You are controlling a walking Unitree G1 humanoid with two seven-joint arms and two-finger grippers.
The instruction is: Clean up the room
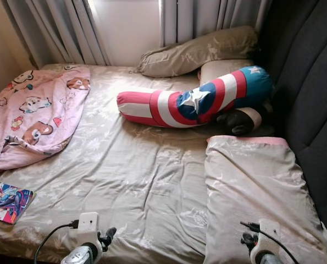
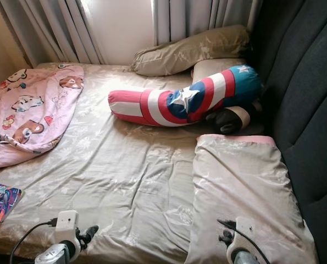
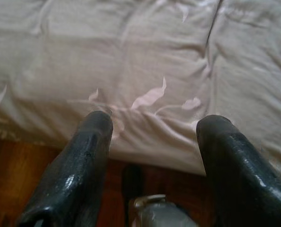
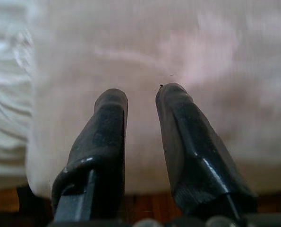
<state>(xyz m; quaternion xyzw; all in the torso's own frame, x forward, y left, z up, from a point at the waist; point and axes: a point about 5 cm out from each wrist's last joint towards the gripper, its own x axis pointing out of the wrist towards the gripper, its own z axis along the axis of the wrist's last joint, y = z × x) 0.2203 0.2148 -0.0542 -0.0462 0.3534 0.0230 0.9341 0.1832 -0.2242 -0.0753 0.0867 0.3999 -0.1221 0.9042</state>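
1. Hovering nearest the camera, at the near edge of the bed (image 1: 147, 181): left claw (image 3: 152, 127) with fingers spread wide apart over the beige sheet, gripping nothing; right claw (image 4: 141, 97) with fingers drawn nearly together but a narrow gap showing, also gripping nothing, poised above the near pillow (image 1: 256, 187).
2. Lying flat on the robot's right side of the bed, just beside the dark headboard (image 1: 311, 110): that near pillow, beige with a pink edge at its far end, wrinkled and slightly askew.
3. Sprawling across the middle of the bed: a long red, white and blue bolster (image 1: 196, 99) with white stars, curved, its blue end resting against a second beige pillow (image 1: 199, 52) near the curtains (image 1: 70, 27).
4. Tucked under the bolster's blue end, touching it: a dark rounded thing (image 1: 240, 121) with a pale band, too unclear for naming.
5. Bunching up on the robot's left side: a pink cartoon-print blanket (image 1: 37, 110), crumpled and spilling over the bed's edge.
6. Sitting near the left corner, well apart from the bolster: a colourful flat book (image 1: 8, 201).
7. Judging the step in hand: approaching and choosing a first item, nothing yet lifted.
8. Calling next, probably, for lowering the right claw onto the near pillow's corner, or reaching left for the book; soft fabric likely sagging and slipping in a shallow pinch.
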